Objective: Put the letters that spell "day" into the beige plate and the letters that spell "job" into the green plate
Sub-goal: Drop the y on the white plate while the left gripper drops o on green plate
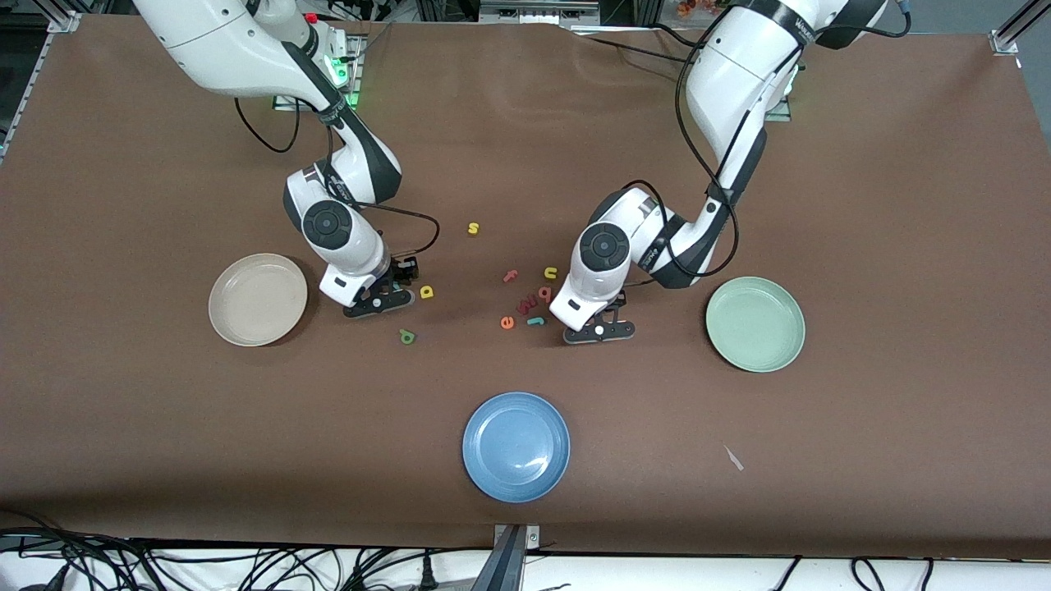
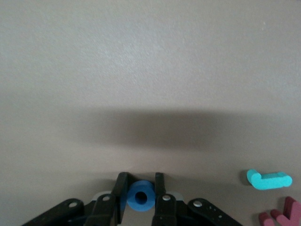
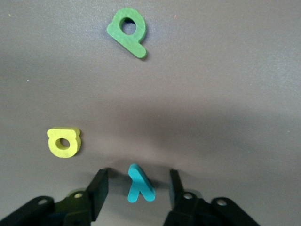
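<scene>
The brown counter [image 1: 862, 205] carries three plates: the beige plate [image 1: 258, 299] toward my right arm's end, the green plate [image 1: 755, 323] toward my left arm's end, and a blue plate [image 1: 516, 446] nearest the front camera, which I leave alone. Both beige and green plates hold nothing yet, so I judge the sorting is at its first picks. My left pincer [image 2: 140, 197] is down at the counter beside the letter cluster, between it and the green plate, clenched on the blue "o" [image 2: 141, 197], whose ring sits squeezed between the two fingers. The teal "j" [image 2: 268, 179] lies near it on the counter, and the red "b" [image 1: 543, 294] is in the cluster. My right pincer [image 3: 137, 188] is low beside the beige plate, its fingers apart and straddling the teal "y" [image 3: 139, 183] without touching it. The yellow letter [image 3: 64, 142] and the green letter [image 3: 128, 31] lie close by on the counter. Next, as I judge it, the left must lift the "o" straight up and carry it over the green plate; the right must pinch the "y" squarely before lifting, since it is thin and could slip aside.
</scene>
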Controlling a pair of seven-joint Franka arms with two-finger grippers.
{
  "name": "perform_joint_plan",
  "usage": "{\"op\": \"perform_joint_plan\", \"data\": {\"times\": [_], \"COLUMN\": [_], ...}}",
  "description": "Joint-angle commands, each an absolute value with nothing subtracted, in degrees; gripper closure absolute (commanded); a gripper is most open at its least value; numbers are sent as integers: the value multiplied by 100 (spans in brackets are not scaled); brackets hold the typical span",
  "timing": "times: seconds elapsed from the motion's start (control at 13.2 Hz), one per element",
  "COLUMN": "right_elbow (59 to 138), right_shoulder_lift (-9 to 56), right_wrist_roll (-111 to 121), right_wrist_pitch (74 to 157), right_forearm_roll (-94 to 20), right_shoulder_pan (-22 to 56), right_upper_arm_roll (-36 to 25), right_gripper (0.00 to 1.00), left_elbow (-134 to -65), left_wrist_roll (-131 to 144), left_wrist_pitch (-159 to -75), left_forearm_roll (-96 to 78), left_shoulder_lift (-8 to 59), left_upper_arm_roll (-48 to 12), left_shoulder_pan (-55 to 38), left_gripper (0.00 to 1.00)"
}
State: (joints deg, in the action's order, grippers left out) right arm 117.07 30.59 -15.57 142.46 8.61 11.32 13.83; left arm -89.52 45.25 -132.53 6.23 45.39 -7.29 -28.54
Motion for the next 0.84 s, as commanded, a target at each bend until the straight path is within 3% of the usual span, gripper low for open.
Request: {"op": "perform_joint_plan", "data": {"times": [0.0, 0.53, 0.76], "right_elbow": [11672, 11672, 11602], "right_shoulder_lift": [3120, 3129, 3120], "right_wrist_roll": [-1661, -1731, -1697], "right_wrist_pitch": [14309, 14300, 14247], "right_forearm_roll": [984, 984, 949], "right_shoulder_pan": [1134, 1116, 1108], "right_upper_arm_roll": [1371, 1371, 1371], "right_gripper": [48, 73, 81], "left_elbow": [-8930, -8903, -8903], "left_wrist_roll": [4300, 1184, -417], "left_wrist_pitch": [-13044, -11296, -11162], "left_forearm_roll": [817, 738, 660], "left_shoulder_lift": [4316, 3429, 3261], "left_upper_arm_roll": [-703, -721, -730], "left_shoulder_pan": [-2734, -1593, -890], "left_gripper": [100, 98, 98]}}
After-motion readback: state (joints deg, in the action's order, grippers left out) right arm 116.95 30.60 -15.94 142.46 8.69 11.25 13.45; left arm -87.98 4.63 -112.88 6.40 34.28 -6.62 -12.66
